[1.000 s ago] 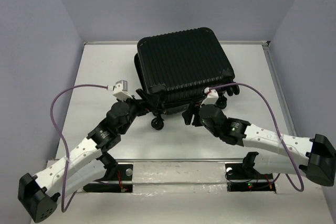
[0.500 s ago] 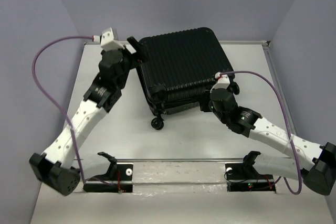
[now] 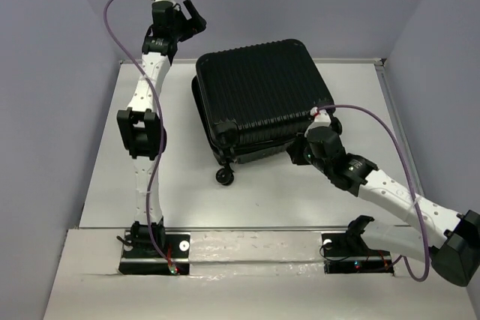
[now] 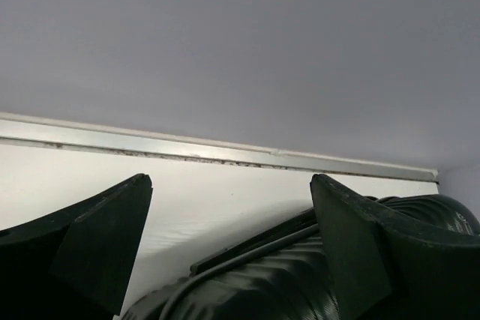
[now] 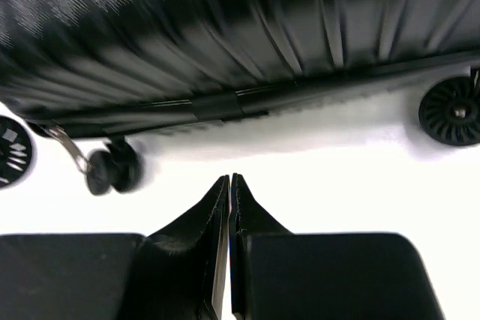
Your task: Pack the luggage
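The luggage is a black ribbed hard-shell suitcase lying closed on the white table, wheels toward the near edge. My left gripper is raised high above the suitcase's back left corner, open and empty. In the left wrist view its gripper is spread wide over the ribbed shell. My right gripper is held above the table at the suitcase's near right edge, shut and empty. In the right wrist view its gripper points at the suitcase's side, a short gap away.
Suitcase wheels show near my right gripper, and one at the near left. The table is walled on the left, back and right. A metal rail runs along its near edge.
My left arm has swung from the suitcase's near left corner up and back, now high over its back left corner. My right gripper shifted slightly right along the near edge.
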You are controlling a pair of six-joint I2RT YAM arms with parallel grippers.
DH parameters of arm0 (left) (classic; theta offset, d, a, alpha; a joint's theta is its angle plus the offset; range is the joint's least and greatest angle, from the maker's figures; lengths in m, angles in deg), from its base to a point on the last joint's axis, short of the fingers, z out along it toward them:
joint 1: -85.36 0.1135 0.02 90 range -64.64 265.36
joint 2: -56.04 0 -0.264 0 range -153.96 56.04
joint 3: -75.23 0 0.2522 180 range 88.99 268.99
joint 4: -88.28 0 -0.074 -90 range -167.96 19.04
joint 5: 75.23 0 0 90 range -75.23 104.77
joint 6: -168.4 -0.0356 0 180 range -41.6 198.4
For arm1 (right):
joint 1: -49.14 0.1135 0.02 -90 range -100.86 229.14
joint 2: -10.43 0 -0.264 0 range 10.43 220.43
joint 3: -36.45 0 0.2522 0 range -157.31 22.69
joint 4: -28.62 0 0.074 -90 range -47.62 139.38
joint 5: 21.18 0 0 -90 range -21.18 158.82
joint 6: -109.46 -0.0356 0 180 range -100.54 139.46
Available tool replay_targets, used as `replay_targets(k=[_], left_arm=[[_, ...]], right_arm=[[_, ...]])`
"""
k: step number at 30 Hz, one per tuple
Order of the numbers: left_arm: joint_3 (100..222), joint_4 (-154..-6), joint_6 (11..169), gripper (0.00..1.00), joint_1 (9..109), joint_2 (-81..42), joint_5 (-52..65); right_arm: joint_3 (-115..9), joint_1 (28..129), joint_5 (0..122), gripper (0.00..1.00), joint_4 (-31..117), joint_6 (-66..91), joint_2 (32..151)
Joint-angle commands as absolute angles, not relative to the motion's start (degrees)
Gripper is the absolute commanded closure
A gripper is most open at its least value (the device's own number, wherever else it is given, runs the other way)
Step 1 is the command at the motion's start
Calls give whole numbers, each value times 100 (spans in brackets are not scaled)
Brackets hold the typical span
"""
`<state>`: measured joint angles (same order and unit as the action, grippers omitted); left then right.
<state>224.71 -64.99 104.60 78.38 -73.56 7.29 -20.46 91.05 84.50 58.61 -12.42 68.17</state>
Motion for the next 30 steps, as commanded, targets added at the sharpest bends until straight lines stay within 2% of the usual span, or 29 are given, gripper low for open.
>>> replay_targets(k=[1, 5, 7, 9, 10, 12, 17, 22, 28, 30], left_arm=[[23420, -6325, 10958, 1, 8201, -7965, -797], [22576, -7249, 11338, 1, 8264, -7992, -1387], [22758, -7391, 11478, 1, 8255, -8316, -1633], [22917, -7444, 11697, 1, 8255, -8693, -1897], [22996, -7558, 11759, 1, 8255, -8800, -2037], [23023, -7620, 11848, 1, 8229, -9028, -2082], [22944, -7752, 11795, 1, 8141, -9345, -2248], [22725, -7752, 11542, 1, 8018, -9337, -2452], [21344, -7989, 11259, 1, 7860, -8618, -2373], [20179, -8637, 11460, 1, 7824, -7986, -2101]], right_arm=[[-1766, 9098, 8341, 90, 5891, -1289, 6695], [-1519, 9098, 8622, 90, 5864, -1403, 6783], [-1414, 9098, 8666, 90, 5794, -1482, 6652], [-1396, 9098, 8710, 86, 5707, -1465, 6581], [-1405, 9028, 8736, 80, 5680, -1412, 6624], [-1440, 8870, 8702, 78, 5654, -1368, 6773], [-1308, 7888, 7983, 78, 4831, -1394, 7370], [-1720, 7218, 7621, 79, 4389, -1122, 7968], [-2178, 7068, 7392, 79, 3677, -999, 8769], [-2274, 7068, 7217, 79, 3290, -946, 9040]])
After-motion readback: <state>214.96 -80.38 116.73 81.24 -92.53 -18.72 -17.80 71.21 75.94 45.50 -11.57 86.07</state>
